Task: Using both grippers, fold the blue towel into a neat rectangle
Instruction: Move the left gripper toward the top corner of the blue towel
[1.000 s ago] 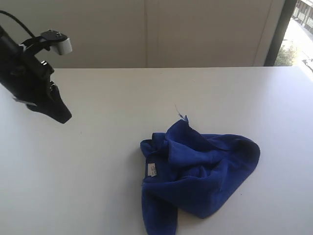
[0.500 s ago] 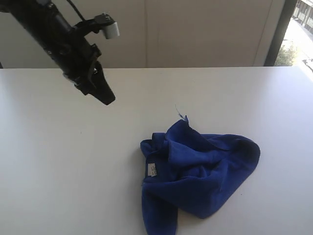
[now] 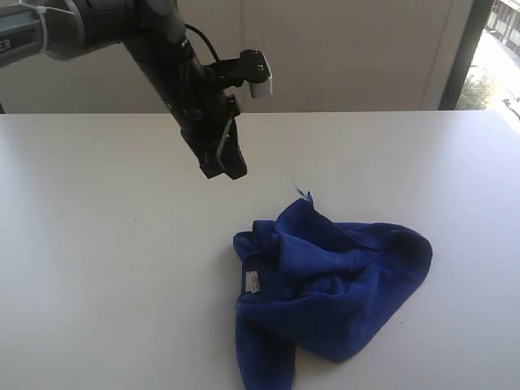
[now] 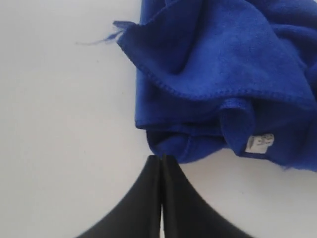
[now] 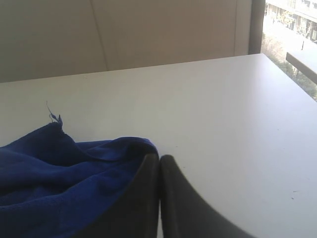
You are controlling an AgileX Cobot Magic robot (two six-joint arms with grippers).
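The blue towel [image 3: 333, 292] lies crumpled in a heap on the white table [image 3: 122, 268], its small white tag [image 3: 252, 281] showing at its left edge. My left gripper [image 3: 227, 171] hangs above the table up and to the left of the heap, apart from it, its black fingers pressed together and empty. In the left wrist view the left gripper [image 4: 161, 157] points at the towel [image 4: 223, 74] and the tag [image 4: 259, 143]. The right gripper [image 5: 159, 157] is shut and empty, with the towel [image 5: 59, 168] beside it; it does not show in the exterior view.
A beige wall [image 3: 341, 49] rises behind the table's far edge, with a dark window frame [image 3: 463, 57] at the right. A loose thread [image 3: 299, 187] sticks out from the towel's upper corner. Bare tabletop spreads left of the heap.
The left arm has swung from the far left to the right and toward the towel, still shut. The towel has not moved.
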